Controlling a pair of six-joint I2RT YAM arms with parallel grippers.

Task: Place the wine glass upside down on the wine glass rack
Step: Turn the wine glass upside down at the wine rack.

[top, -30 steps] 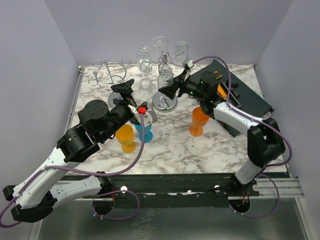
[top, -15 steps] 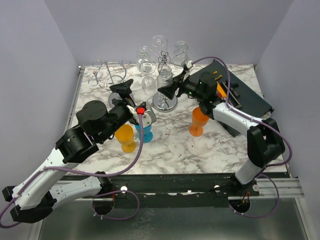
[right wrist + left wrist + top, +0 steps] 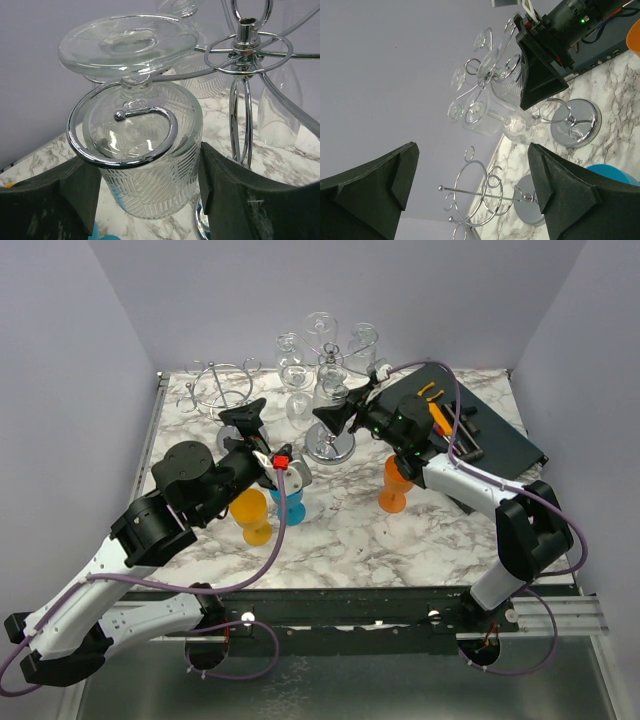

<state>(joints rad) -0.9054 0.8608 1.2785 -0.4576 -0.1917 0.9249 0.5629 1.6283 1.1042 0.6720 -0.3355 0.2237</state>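
Observation:
The wine glass (image 3: 150, 170), clear with a ribbed bowl, hangs foot-up. Its stem sits inside a chrome ring hook (image 3: 80, 145) of the wine glass rack (image 3: 245, 50), and its foot rests just above the ring. My right gripper (image 3: 150, 187) is shut on the bowl, with one dark finger (image 3: 65, 200) against each side. From above, the right gripper (image 3: 335, 417) is at the rack (image 3: 331, 445) near the table's back centre. My left gripper (image 3: 250, 423) hovers open and empty to the left of it, jaws wide in the left wrist view (image 3: 472, 165).
Other clear glasses (image 3: 320, 332) hang on the same rack. An empty chrome rack (image 3: 222, 385) stands at the back left. An orange cup (image 3: 397, 483), a blue cup (image 3: 289, 506) and a yellow cup (image 3: 250, 516) stand mid-table. A dark tray (image 3: 480, 430) lies at the right.
My right gripper has shifted slightly left and toward the back with the glass, bringing its stem into the ring. The left arm has hardly moved.

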